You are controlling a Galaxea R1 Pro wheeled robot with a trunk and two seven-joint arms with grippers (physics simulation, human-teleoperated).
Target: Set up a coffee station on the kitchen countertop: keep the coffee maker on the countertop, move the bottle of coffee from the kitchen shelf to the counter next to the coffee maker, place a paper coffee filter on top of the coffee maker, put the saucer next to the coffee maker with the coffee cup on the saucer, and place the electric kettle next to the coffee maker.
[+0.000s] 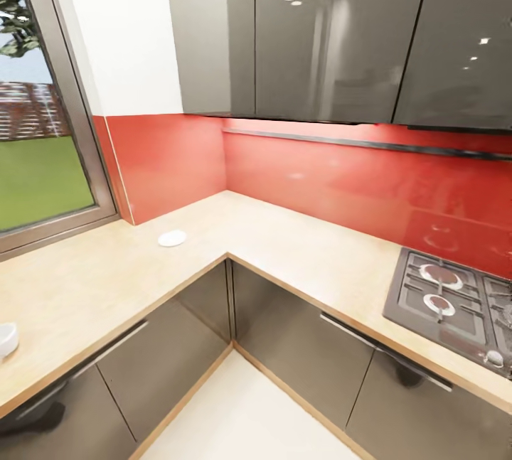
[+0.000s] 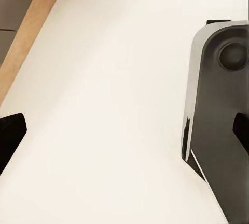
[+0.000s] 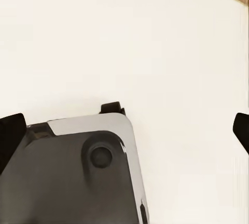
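corner of the kitchen, both arms hanging low

the kitchen countertop [image 1: 299, 247] bends round the corner under a red backsplash [image 1: 320, 186] and glossy grey wall cabinets [image 1: 327, 33]. the saucer [image 1: 172, 237] lies flat on the light wood near the corner, below the window [image 1: 35, 126]. a small white rounded thing [image 1: 6, 338], cut by the picture's edge, sits on the counter well apart from the saucer; i cannot tell what it is. a gas hob [image 1: 455, 303] is set into the other run.

the left gripper [image 2: 124, 135] hangs spread wide over pale floor [image 2: 114, 89], holding nothing, the robot's grey base [image 2: 218, 120] beside one fingertip. the right gripper [image 3: 124, 130] is equally wide and empty, the same base [image 3: 72, 177] between its fingertips.
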